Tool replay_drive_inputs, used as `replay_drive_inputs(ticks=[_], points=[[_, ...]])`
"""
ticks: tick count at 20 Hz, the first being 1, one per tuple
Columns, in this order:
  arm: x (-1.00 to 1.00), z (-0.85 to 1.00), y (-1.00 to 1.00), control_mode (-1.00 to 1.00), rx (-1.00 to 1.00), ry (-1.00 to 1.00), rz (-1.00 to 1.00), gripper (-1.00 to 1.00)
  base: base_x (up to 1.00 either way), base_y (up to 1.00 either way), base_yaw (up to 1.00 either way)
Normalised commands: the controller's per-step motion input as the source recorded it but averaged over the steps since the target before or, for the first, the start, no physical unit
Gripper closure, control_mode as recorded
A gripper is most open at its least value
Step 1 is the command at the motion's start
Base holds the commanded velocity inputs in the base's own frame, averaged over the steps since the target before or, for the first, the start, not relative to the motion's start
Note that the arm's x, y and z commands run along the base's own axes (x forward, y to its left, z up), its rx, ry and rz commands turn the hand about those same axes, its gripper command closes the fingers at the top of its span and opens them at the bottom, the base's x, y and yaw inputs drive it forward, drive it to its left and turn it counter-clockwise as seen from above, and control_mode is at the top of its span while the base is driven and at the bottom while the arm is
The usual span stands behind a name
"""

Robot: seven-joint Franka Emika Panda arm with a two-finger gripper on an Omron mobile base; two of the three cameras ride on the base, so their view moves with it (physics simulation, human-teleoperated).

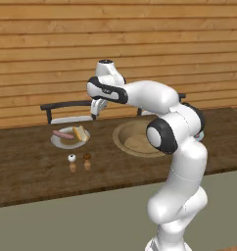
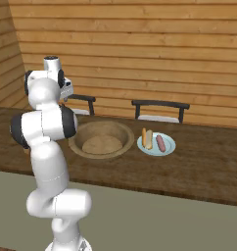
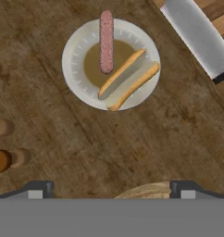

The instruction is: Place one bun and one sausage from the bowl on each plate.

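My gripper (image 3: 111, 192) hangs open above the counter with nothing between its fingertips (image 3: 37, 190). It hovers over a pale plate (image 3: 74, 55) that carries one pink sausage (image 3: 106, 41) and one split bun (image 3: 127, 79). From the left base view this plate (image 1: 57, 142) lies left of the tan bowl (image 1: 121, 132), under the gripper (image 1: 95, 112). On the bowl's (image 2: 125, 135) right, a second plate (image 2: 169, 147) holds a bun (image 2: 148, 138) and a sausage (image 2: 160, 142). I see only the bowl's bare floor inside it.
Two small shakers (image 1: 71, 158) (image 1: 86, 156) stand in front of the left plate. Dark chairs (image 2: 159, 105) sit behind the counter against the wooden wall. The bowl's rim (image 3: 146, 189) shows just below the gripper.
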Motion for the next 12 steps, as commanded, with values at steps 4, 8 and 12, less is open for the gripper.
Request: replay_drive_inputs(ticks=[4, 8, 12], points=[[-0.60, 0.45, -0.61, -1.00, 0.00, -0.05, -0.02, -1.00, 0.00, 0.00, 0.00], [-0.45, 0.18, -0.74, -1.00, 0.00, 0.00, -0.07, -1.00, 0.00, 0.00, 0.00], [-0.61, 0.27, -0.84, -1.00, 0.00, -0.01, -0.17, -1.00, 0.00, 0.00, 0.00]])
